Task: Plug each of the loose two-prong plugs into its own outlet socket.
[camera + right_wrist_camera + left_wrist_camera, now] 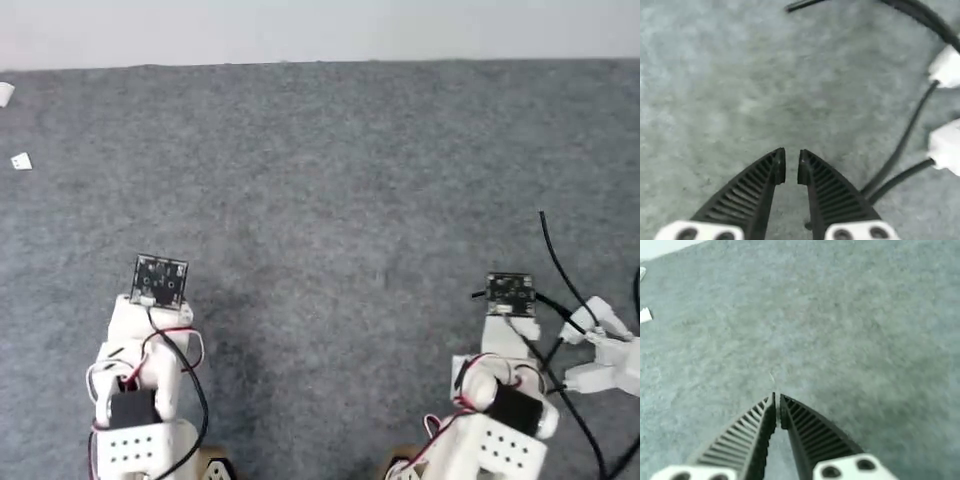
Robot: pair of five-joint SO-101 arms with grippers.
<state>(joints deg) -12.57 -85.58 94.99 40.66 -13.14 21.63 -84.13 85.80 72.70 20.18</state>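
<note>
High view: grey felt tabletop (320, 180) up to a white wall (320, 30); left jaws clenched, right jaws almost clenched.

Take the right arm (497, 415) as your marker: white plugs (600, 345) lie just beside it on its outer side, with black cables (560, 265) running past it. The left arm (145, 350) sits well apart from it across the grey mat (330, 180). Two white scraps (21, 161) lie farthest from it, beyond the left arm.
</note>
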